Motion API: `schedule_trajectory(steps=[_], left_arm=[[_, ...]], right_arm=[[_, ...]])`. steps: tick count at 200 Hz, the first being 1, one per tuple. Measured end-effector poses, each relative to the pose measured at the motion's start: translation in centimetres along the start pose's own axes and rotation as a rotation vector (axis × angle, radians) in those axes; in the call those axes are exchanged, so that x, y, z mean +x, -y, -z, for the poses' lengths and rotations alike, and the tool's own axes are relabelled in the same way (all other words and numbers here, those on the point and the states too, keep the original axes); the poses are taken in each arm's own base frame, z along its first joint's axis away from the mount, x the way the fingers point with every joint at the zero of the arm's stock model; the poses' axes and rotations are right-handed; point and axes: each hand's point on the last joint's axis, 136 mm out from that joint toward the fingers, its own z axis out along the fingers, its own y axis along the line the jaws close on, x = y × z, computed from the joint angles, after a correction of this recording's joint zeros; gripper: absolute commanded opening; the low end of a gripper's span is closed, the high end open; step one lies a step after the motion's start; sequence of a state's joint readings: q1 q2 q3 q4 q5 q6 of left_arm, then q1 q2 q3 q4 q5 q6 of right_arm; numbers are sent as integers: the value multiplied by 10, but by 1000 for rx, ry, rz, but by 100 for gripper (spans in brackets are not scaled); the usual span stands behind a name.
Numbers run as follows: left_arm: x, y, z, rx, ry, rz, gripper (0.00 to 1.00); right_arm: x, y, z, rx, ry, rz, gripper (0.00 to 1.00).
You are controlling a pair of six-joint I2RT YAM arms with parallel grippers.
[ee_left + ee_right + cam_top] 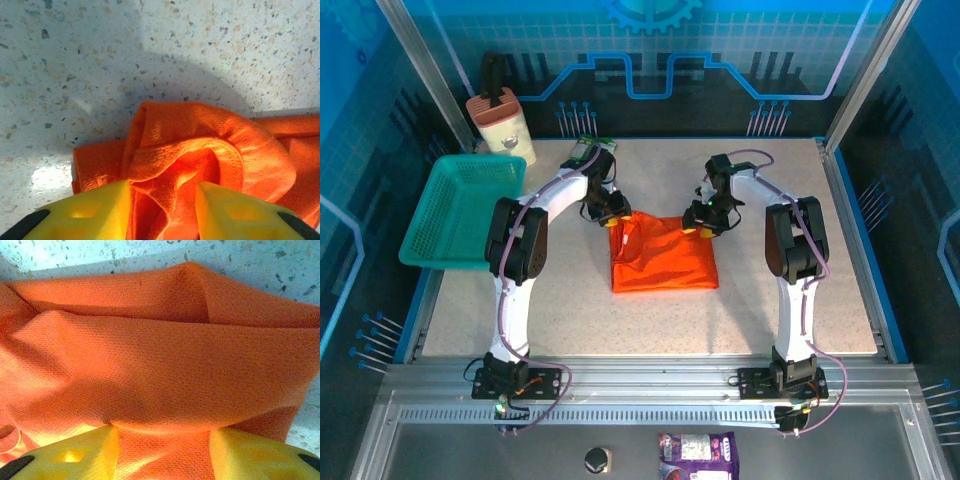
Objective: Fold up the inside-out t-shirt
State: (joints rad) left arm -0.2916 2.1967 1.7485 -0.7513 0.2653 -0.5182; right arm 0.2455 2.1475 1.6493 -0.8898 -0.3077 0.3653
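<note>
From above, a teal basket (460, 210) sits at the tabletop's (570, 310) left edge, well apart from the inside-out t-shirt (662, 255). The shirt is a near-square folded block at centre, slightly longer left to right, with the left tool (610, 212) and right tool (700, 222) at its far corners. In the left wrist view, the fingers (95, 210) stand partly apart around a bunched fold, and I cannot tell whether they grip it. In the right wrist view, the fingers (250, 455) are spread over flat cloth.
</note>
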Motion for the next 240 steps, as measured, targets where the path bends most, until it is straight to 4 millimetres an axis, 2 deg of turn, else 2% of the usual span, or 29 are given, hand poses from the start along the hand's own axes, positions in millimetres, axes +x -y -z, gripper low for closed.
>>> schedule_trajectory(steps=[26,79,116,186,209,240], left_arm=[[-2,1,-1,2,2,4,29],[-3,-4,-4,-26,9,5,0],[-6,-13,-5,-68,32,3,0],[12,-36,-12,-114,-11,27,0],[16,-32,-7,-91,-16,26,11],[12,-8,18,-1,22,4,25]], right_arm=[[0,1,-3,-10,-8,-6,51],[2,5,-8,-10,-12,-13,50],[3,13,-10,-1,-15,-39,50],[3,18,-8,-2,-8,-61,50],[4,18,-5,-2,-4,-59,50],[4,17,-1,3,6,-55,51]])
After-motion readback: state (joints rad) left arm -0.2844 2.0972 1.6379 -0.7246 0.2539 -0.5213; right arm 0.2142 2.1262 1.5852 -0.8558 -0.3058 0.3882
